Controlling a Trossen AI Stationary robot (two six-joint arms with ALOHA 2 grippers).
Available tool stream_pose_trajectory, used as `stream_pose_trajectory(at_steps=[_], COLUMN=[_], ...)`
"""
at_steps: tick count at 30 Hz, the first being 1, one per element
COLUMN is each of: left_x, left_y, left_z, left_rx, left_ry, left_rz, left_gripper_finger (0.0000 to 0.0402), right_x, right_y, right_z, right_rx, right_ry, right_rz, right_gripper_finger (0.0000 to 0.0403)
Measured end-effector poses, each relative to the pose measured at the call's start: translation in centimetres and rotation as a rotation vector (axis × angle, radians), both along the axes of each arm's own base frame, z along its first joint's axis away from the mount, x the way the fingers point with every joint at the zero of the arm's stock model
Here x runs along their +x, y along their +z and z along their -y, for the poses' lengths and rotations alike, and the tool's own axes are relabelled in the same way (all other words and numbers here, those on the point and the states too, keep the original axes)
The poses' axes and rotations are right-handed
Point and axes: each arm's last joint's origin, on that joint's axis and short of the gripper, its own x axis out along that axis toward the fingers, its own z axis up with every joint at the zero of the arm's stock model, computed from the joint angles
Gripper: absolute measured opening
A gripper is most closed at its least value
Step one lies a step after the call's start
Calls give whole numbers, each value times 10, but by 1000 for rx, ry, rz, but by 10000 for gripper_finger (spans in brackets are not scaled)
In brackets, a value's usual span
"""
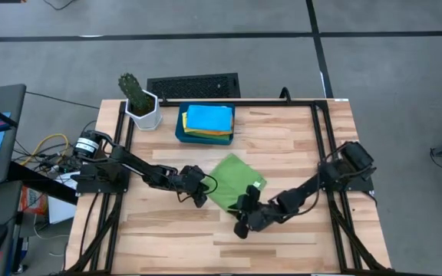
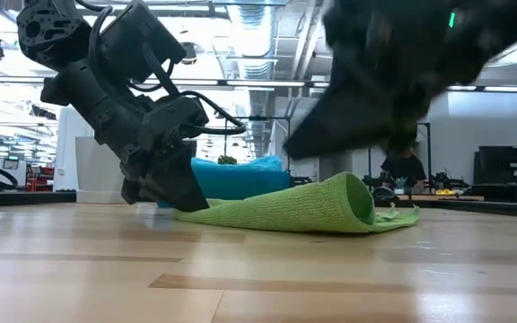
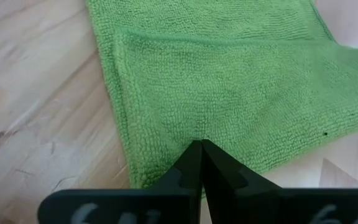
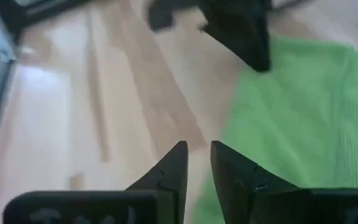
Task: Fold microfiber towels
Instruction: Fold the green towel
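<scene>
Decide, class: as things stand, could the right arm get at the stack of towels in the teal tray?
Probably yes. The right end effector sits at the green towel, and bare tabletop lies between it and the towel stack in the tray; only a long stretch might hinder.

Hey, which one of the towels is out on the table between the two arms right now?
The green towel, lying partly folded on the bare wood. The sky-blue towel and those under it sit stacked in the tray.

1. The near half of the desk is bare wood.
2. The green towel lies mid-desk, between both grippers.
3. Behind it, the tray of towels and a potted cactus block the far edge.
</scene>
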Motion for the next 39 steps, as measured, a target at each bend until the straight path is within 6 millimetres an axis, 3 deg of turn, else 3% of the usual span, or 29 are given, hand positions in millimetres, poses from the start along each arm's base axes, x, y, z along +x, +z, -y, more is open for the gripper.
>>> stream_pose_trajectory(at_steps=[7,13,23,26,34,39], left_x=[0,0,-1,6,16,17], left_y=[0,7,55,48,4,-9], left_z=[0,-5,-12,-5,-2,-5], left_rx=[-1,-59,-6,18,27,13], left_ry=[5,35,30,-24,-39,-16], left_rz=[1,10,224,252,136,99], left_gripper_finger=[0,0,0,0,0,0], right_x=[2,-1,-13,-16,-23,-31], right_y=[-45,-56,-57,-56,-56,-56], right_z=[1,-7,-25,-29,-40,-52], right_rx=[84,132,133,136,148,172], right_ry=[-35,-59,6,25,69,102], right_rz=[-76,-90,-119,-123,-126,-133], right_gripper_finger=[72,68,68,68,68,68])
